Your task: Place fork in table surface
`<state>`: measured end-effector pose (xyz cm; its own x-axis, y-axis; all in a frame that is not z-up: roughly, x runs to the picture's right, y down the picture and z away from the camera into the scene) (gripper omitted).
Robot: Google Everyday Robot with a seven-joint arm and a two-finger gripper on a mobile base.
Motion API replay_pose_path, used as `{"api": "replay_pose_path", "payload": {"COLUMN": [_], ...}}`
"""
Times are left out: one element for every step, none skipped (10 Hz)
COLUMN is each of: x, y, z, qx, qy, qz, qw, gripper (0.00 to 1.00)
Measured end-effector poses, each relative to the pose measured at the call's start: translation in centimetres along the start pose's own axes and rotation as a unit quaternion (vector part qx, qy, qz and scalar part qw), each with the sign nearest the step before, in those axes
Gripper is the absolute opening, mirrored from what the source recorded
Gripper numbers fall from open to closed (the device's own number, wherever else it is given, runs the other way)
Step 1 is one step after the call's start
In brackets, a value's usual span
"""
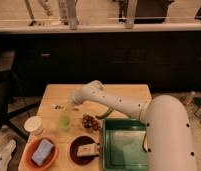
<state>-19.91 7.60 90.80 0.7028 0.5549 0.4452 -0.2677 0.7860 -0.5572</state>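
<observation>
The fork (57, 106) shows as a small thin dark and pale object low over the wooden table (121, 95), near its left edge. I cannot tell if it rests on the wood. My white arm reaches from the lower right across the table to the left. My gripper (69, 105) is at the arm's end, just right of the fork and low over the table. A link of the arm hides part of it.
A pale green cup (64, 121) stands just in front of the gripper. A white cup (33, 125), an orange bowl with a blue sponge (42, 152), a dark plate (84, 149), a brown cluster (89, 121) and a green tray (125, 145) fill the front.
</observation>
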Motion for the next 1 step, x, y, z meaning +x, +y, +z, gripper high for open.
{"api": "replay_pose_path", "payload": {"x": [0.0], "y": [-0.01], "z": [-0.01], "qx": [0.0], "qy": [0.0], "qz": [0.0], "qw": [1.0], "gripper": [0.8]}}
